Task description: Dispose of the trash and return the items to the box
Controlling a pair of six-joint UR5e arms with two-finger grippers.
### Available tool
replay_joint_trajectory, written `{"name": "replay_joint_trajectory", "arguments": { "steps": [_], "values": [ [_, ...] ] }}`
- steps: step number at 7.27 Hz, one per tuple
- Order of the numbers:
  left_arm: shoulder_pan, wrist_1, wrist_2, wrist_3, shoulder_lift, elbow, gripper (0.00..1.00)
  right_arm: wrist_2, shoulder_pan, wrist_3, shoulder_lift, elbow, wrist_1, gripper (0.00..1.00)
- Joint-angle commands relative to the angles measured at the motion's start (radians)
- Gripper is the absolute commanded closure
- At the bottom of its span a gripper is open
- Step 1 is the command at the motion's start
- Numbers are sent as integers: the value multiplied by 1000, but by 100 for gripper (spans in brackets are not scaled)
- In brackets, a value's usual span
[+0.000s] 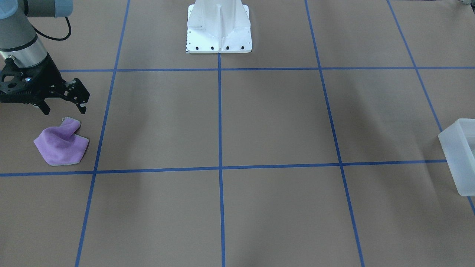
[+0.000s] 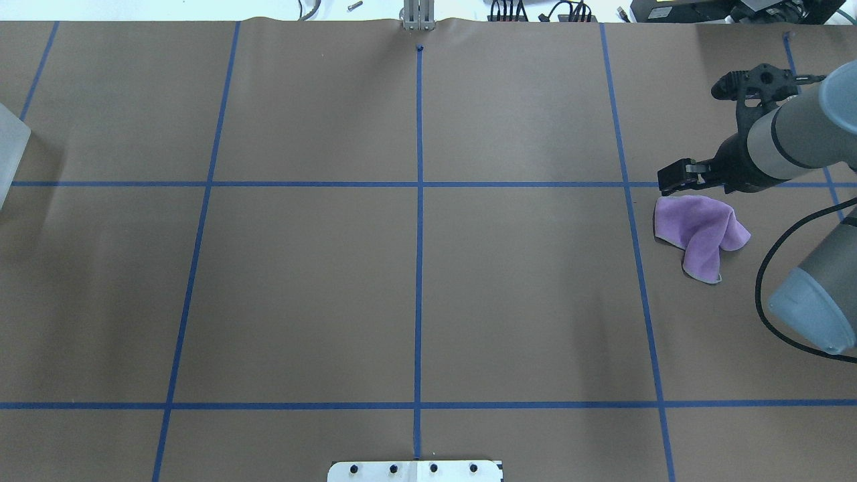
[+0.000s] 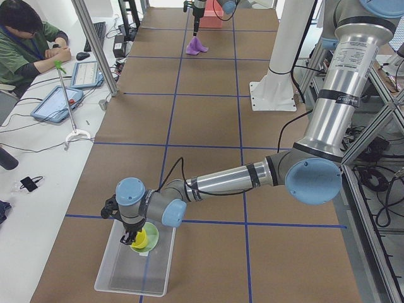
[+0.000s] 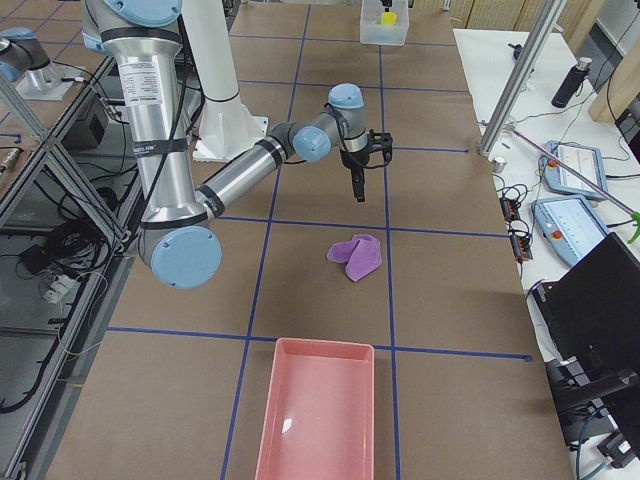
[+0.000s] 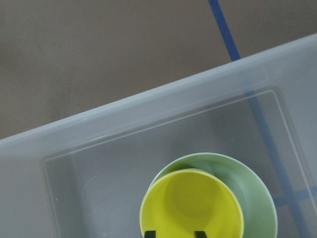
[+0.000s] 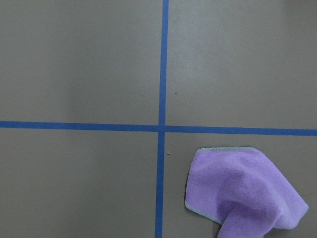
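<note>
The yellow cup [image 5: 190, 208] sits nested in the mint-green bowl [image 5: 255, 193], inside the frosted box [image 5: 148, 114] at the table's left end. It shows the same way in the exterior left view [image 3: 142, 238]. My left gripper [image 5: 173, 233] hangs over the cup. Its two black tips stand apart, with the cup's inside showing between them. My right gripper [image 1: 64, 111] is open and empty, just above and behind a crumpled purple cloth [image 1: 61, 142] lying on the table, and does not touch it. The cloth also shows in the right wrist view [image 6: 242, 188].
A pink tray [image 4: 320, 410] lies at the table's right end, beyond the cloth. The white pedestal base [image 1: 219, 33] stands at the robot's side. An operator sits beside the table [image 3: 25, 44]. Brown paper with blue tape lines covers the table.
</note>
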Motion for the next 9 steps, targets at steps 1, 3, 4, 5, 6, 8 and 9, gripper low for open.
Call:
{"name": "replay_joint_trajectory", "arguments": {
  "steps": [1, 3, 4, 5, 6, 8, 9],
  "values": [
    [-18, 246, -95, -12, -8, -216, 1, 6, 3, -73, -1, -2, -2, 0],
    [-22, 465, -97, -142, 70, -486, 1, 27, 24, -147, -12, -4, -5, 0],
    [-24, 469, -106, -141, 190, -586, 1, 76, 56, -184, -21, -4, -5, 0],
    [-30, 486, -111, -138, 260, -658, 1, 97, 86, -245, -61, -5, -5, 0],
    [-32, 475, -113, -137, 306, -679, 1, 99, 95, -306, -87, -8, -3, 0],
    [-32, 473, -113, -137, 317, -711, 1, 99, 97, -341, -115, -37, 38, 0],
    [-32, 472, -113, -137, 317, -711, 1, 101, 107, -333, -122, -161, 218, 3]
  ]
}}
